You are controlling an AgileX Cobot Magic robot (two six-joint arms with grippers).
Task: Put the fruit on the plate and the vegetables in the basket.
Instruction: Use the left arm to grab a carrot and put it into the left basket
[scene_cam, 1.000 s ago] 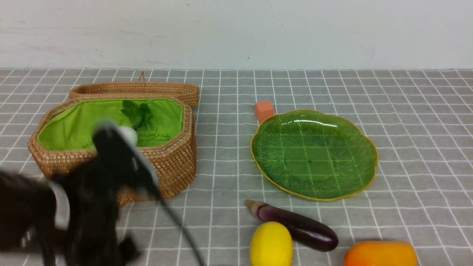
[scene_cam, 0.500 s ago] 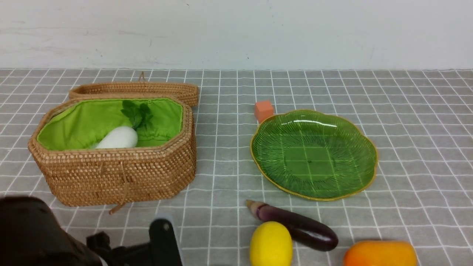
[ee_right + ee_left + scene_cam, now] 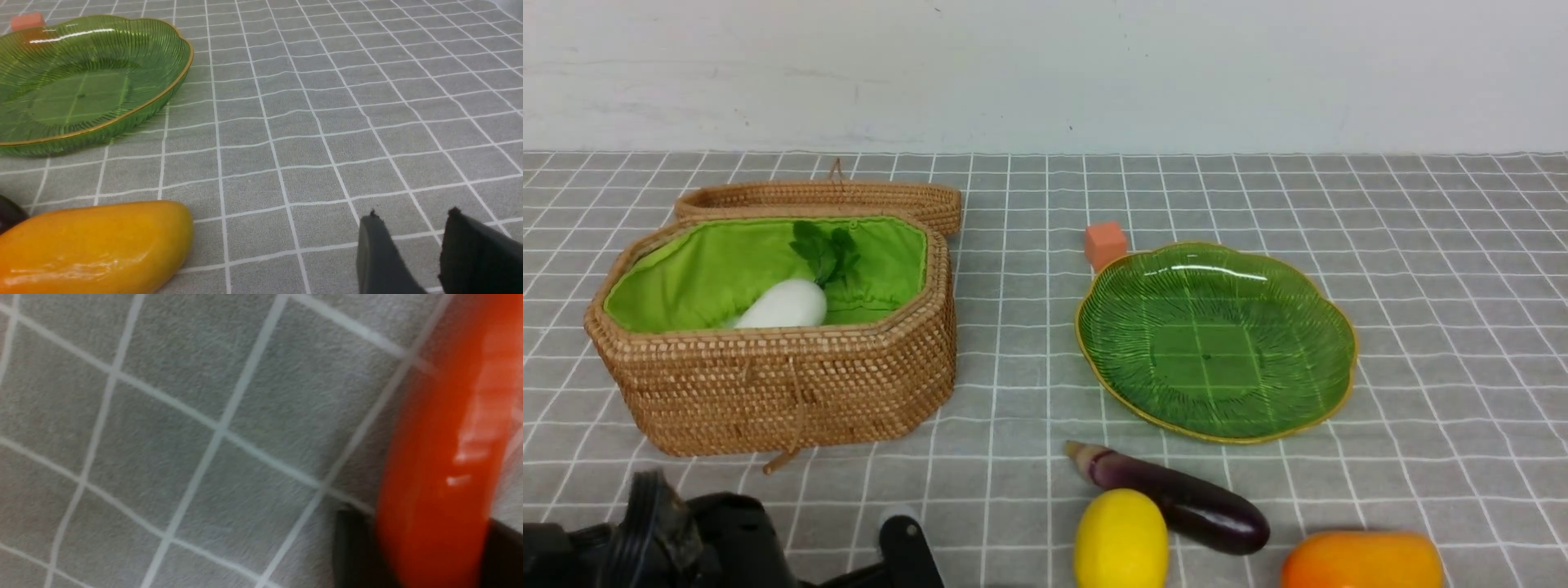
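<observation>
**Surfaces and Finishes, Table Lot**

Large tan octagonal wicker basket (image 3: 768,392): coarse woven cane, matt. Bright green cloth lining (image 3: 686,278): soft, creased. Matching wicker lid (image 3: 825,196): same rough weave. Leaf-shaped green glass plate (image 3: 1217,343): translucent, ribbed, shiny, with a gilt rim. Long dark purple eggplant (image 3: 1201,510): smooth, high gloss. Yellow oval lemon (image 3: 1121,539): smooth, faint sheen. Elongated orange fruit (image 3: 94,241): smooth, glossy. White oblong radish (image 3: 784,305): smooth, dull. Small orange cube (image 3: 1105,242): matt. Grey white-gridded tablecloth (image 3: 1421,245): fibrous, felt-like, matt.

An orange fruit (image 3: 94,245) lies on the checked cloth (image 3: 327,102) near the green plate (image 3: 102,61). The right gripper (image 3: 412,218) has its fingers apart, holding nothing.
</observation>
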